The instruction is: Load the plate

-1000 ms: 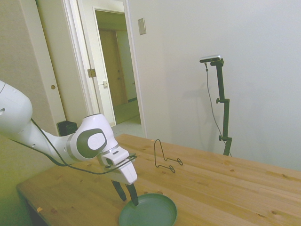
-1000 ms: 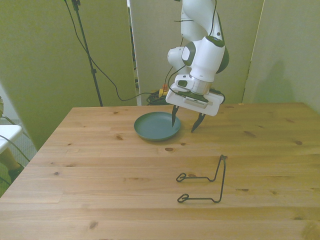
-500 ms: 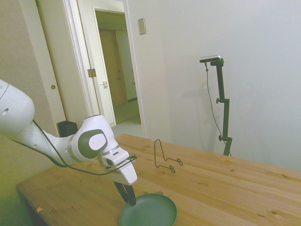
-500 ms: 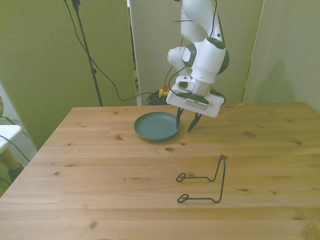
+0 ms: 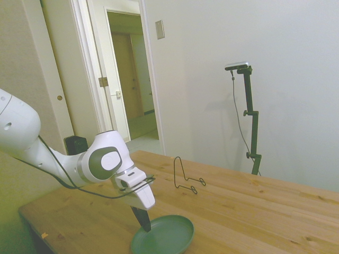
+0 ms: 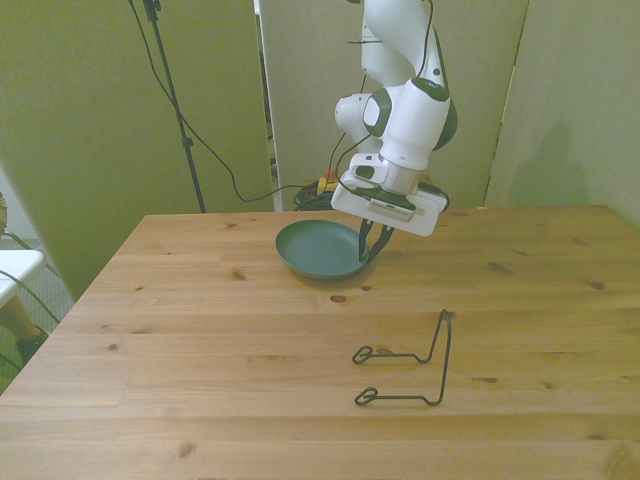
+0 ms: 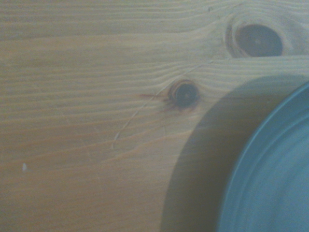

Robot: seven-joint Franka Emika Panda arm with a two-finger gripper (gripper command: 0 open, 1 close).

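- Since the earlier frames our hand [image 6: 370,243] has drawn its fingers from wide apart to pinched together on the rim of the plate [image 6: 318,249], and the plate now sits shifted a little toward the front view's right.
- Our hand grips the plate's rim at the edge toward the front view's right, the fingers pointing down from the white wrist.
- We see the plate in the side view [image 5: 164,235] resting on the bench [image 6: 200,340]; the wrist view shows only an arc of its rim [image 7: 270,183] casting a shadow over the wood grain and knots.
- We judge the plate light and stiff, with a smooth matte rim that could slip or swing in a narrow pinch; the raised rim is the only sensible hold, and the grip needs to stay deep enough that the plate does not pivot.
- Nothing lies in the plate.
- Further out, the wire rack [image 6: 410,365] stands well apart on the bench, empty; we take it as the place to load.
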